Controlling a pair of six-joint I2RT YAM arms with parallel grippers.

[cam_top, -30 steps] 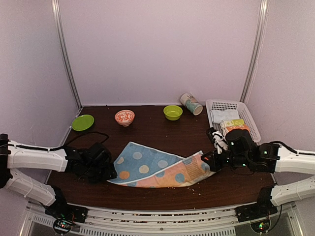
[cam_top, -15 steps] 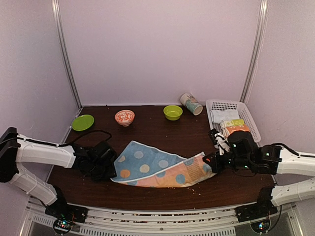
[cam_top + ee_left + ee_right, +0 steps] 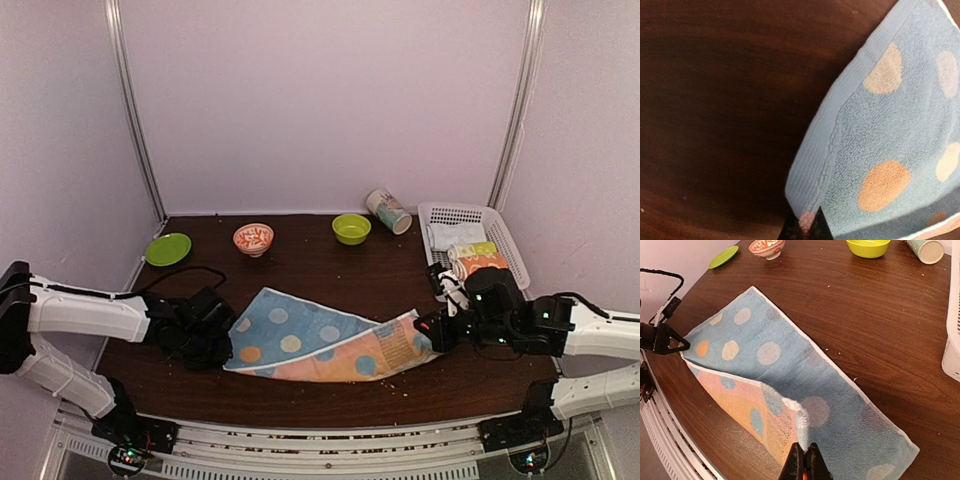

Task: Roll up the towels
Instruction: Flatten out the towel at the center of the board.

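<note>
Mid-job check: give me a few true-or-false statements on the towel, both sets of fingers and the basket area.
1. The left fingers are shut on a corner of the blue dotted towel. True.
2. The cup lies on its side beside the white basket. True.
3. The blue dotted towel is fully rolled. False: it lies spread on the table with one part folded over.
4. The right fingers hang open over the white basket. False: they are shut on the towel's folded-over edge.
</note>
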